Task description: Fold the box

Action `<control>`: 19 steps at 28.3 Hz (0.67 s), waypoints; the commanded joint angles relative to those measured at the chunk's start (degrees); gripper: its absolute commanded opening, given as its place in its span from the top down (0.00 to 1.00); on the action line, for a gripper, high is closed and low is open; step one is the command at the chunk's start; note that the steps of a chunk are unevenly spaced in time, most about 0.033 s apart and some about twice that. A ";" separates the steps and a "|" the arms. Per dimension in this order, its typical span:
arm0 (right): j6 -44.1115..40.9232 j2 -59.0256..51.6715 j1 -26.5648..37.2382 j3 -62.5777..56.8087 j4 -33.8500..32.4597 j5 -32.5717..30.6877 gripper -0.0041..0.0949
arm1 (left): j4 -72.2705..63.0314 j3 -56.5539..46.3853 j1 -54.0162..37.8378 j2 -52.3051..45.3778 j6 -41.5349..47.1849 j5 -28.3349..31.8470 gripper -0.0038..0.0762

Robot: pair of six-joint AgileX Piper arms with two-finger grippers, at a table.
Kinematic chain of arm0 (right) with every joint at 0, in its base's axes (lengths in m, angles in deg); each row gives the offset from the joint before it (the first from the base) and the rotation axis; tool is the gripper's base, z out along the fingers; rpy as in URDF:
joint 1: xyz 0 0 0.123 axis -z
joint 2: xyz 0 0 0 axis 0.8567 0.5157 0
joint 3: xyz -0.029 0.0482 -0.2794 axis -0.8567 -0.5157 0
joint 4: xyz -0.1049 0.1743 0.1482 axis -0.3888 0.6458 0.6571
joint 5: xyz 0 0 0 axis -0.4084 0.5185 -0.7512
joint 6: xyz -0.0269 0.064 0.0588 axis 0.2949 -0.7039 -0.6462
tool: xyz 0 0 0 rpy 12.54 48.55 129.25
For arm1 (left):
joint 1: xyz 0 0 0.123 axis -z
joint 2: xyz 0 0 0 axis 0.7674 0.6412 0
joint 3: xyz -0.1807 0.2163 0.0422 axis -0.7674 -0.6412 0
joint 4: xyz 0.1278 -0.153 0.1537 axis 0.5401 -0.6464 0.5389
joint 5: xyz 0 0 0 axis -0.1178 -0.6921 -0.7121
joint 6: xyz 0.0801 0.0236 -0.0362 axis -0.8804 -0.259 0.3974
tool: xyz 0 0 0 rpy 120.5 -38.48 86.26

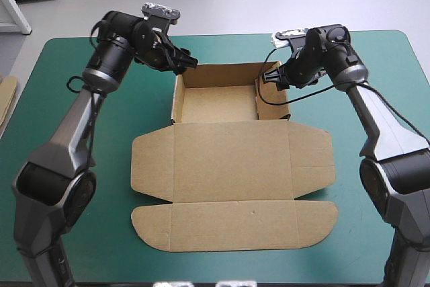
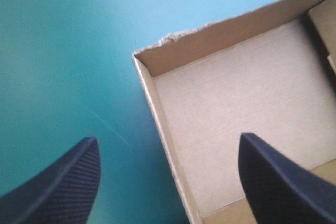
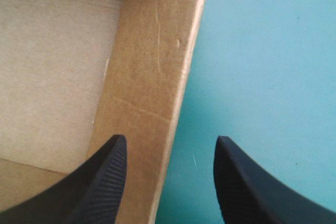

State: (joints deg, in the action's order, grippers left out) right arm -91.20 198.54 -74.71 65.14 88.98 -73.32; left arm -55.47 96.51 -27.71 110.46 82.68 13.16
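The brown box [image 1: 228, 159] lies mid-table as an open tray [image 1: 220, 104] with raised walls at the far side and its lid [image 1: 232, 186] spread flat toward the near edge. My left gripper [image 1: 190, 62] hovers over the tray's far left corner, open; in the left wrist view the left wall [image 2: 163, 129] runs between its fingers [image 2: 68, 182]. My right gripper [image 1: 267, 77] hangs open over the tray's right wall [image 3: 152, 93], one finger [image 3: 105, 182] above the wall, the other over the teal-green cover.
A piece of more brown board [image 1: 5, 95] shows at the table's left edge. Teal-green cover [image 1: 376, 99] lies bare to both sides of the box and along the near edge.
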 commanded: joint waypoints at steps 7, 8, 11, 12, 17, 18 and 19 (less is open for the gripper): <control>1.18 -9.70 -0.09 1.65 -0.21 0.09 0.47 | 0.71 -9.85 -0.01 -21.47 -0.88 -2.61 0.34; 1.43 -9.97 -0.09 1.65 -0.21 -0.76 0.47 | 0.71 -12.93 -0.01 -24.22 -0.88 -2.61 0.34; 2.70 -10.50 -0.09 1.65 0.41 -1.36 0.47 | 0.82 -21.99 -0.01 -32.60 -0.88 -2.61 0.34; 2.70 -10.82 -0.09 1.65 0.41 -1.46 0.47 | 1.57 -25.09 -0.01 -35.68 -0.88 -2.48 0.34; 3.19 -12.79 -0.09 1.65 0.41 -1.37 0.47 | 1.91 -38.20 -0.01 -50.30 -0.08 -1.77 0.34; 3.35 -13.11 -0.09 1.65 0.41 -1.27 0.47 | 1.81 -40.07 -0.01 -52.71 0.19 -1.77 0.34; 3.35 -13.47 -0.09 1.65 0.41 -1.27 0.47 | 1.68 -44.48 -0.01 -58.74 1.11 -1.77 0.34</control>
State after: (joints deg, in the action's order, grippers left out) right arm -88.57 188.86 -74.76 65.14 89.09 -76.60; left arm -53.83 55.80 -27.71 58.92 82.49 13.14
